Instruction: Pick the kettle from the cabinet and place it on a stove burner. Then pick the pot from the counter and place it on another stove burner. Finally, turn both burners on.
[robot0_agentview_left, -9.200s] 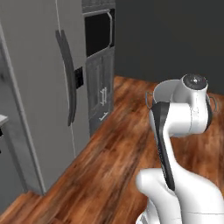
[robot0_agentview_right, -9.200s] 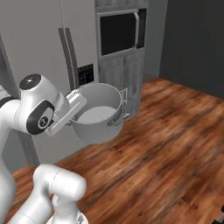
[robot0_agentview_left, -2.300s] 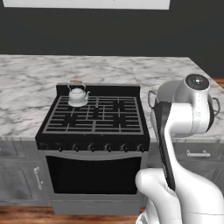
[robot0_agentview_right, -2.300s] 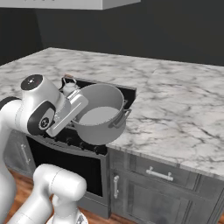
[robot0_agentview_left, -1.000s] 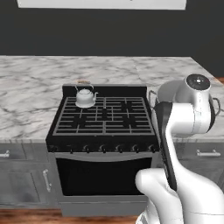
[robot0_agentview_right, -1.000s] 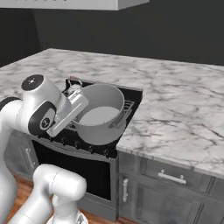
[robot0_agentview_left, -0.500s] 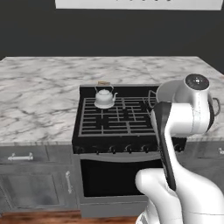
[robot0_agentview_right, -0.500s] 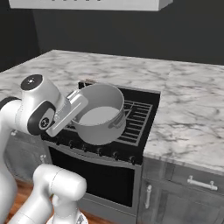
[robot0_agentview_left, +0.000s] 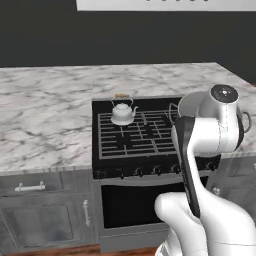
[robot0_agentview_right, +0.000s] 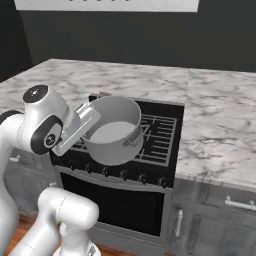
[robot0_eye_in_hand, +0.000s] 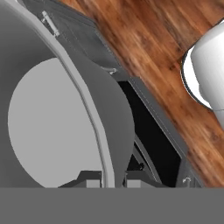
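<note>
Since half a second ago your base has slid along, so the stove sits a little further to the right.

Left base view: the kettle (robot0_agentview_left: 122, 110) rests on a rear-left burner (robot0_agentview_left: 137, 132); the other grates are free.

Right base view: the pot (robot0_agentview_right: 114, 129) hangs tilted over the stove's front-left edge, beside the marble table (robot0_agentview_right: 220, 135).

Hand view: your hand (robot0_eye_in_hand: 113, 180) is pinched narrow on the pot's rim, apparently firmly. You can likely lower it next.
</note>
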